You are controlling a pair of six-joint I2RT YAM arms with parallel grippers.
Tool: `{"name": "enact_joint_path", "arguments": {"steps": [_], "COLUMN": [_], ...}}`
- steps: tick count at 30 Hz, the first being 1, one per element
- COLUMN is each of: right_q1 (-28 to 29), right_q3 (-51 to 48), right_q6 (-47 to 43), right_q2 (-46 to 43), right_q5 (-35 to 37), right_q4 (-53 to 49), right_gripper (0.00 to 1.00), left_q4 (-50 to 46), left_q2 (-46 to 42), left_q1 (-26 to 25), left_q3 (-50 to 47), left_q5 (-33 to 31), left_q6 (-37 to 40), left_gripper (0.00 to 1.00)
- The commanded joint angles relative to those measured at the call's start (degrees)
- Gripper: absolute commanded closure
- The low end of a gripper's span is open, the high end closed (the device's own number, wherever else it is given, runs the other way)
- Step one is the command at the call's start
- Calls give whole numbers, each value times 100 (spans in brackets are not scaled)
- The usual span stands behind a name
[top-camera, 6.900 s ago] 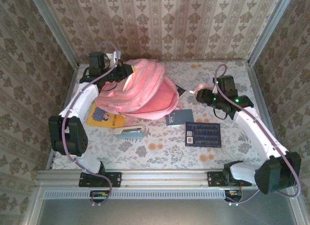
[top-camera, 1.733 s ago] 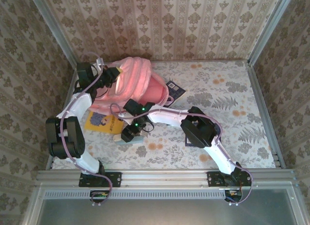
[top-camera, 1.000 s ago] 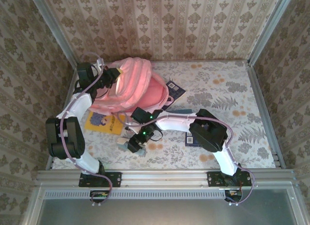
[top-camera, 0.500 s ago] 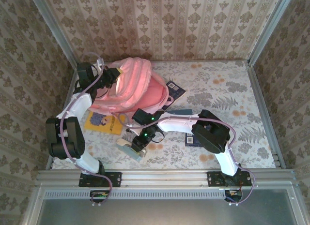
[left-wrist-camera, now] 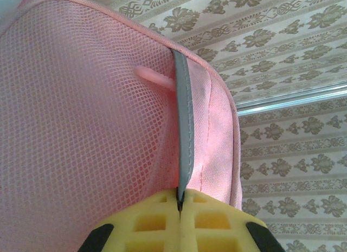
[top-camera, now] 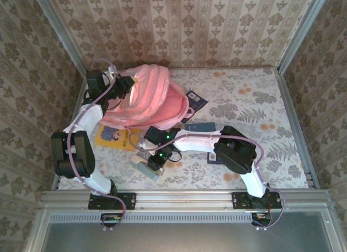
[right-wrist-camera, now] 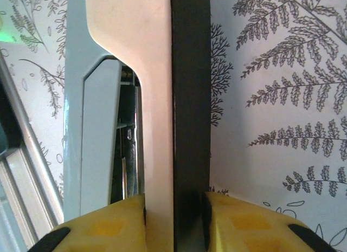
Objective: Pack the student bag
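The student bag [top-camera: 157,97], a large pink backpack, stands propped open at the back left. My left gripper [top-camera: 123,83] is shut on its grey-trimmed opening edge [left-wrist-camera: 184,127], and the pink mesh of the bag [left-wrist-camera: 81,127] lies right in front of the yellow pads, where the left gripper [left-wrist-camera: 180,200] pinches the trim. In front of the bag, a pale blue and white stapler [top-camera: 144,164] with a black base lies on the table. My right gripper [top-camera: 154,161] is shut across it. In the right wrist view the stapler [right-wrist-camera: 162,73] runs lengthwise between the pads of the right gripper [right-wrist-camera: 174,200].
A yellow book [top-camera: 115,136] lies beside the bag at the left. A teal book [top-camera: 201,125] and a dark blue book [top-camera: 216,156] sit partly under my right arm. A dark booklet [top-camera: 196,100] lies to the right of the bag. The floral table [top-camera: 255,116] has free room on the right.
My right gripper's jaws have closed onto the stapler, and the stapler has shifted slightly toward the near edge. The left gripper has kept its hold on the bag.
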Motion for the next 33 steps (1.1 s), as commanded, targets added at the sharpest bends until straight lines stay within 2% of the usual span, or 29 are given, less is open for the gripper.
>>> {"name": "enact_joint_path", "arguments": {"steps": [1, 10, 17, 21, 27, 30, 33], "right_q1": [71, 99, 48, -101, -640, -1005, -1323], "right_q3": [127, -287, -1237, -1938, -3004, -3419, -3600], "right_q6": [-75, -58, 235, 482, 925, 1162, 1317], "right_q2": [45, -513, -1451, -2178, -3544, -4289, -4889], "right_q5": [353, 584, 1068, 1431, 1943, 2313, 2643], "right_q4": [-118, 147, 702, 1046, 1433, 1465, 1285], "right_gripper": [70, 86, 99, 100, 100, 100, 100], "left_q4": [27, 14, -3, -69, 116, -289, -1082], "left_q2": [-193, -177, -168, -150, 15, 61, 51], "left_q1": [40, 38, 27, -3, -33, -159, -405], "left_q3": [112, 111, 173, 323, 787, 1251, 1806], "left_q5": [-56, -58, 12, 170, 710, 930, 1070], "left_q6": [129, 147, 198, 271, 158, 430, 1027], "left_gripper": [100, 100, 100, 100, 100, 100, 100]}}
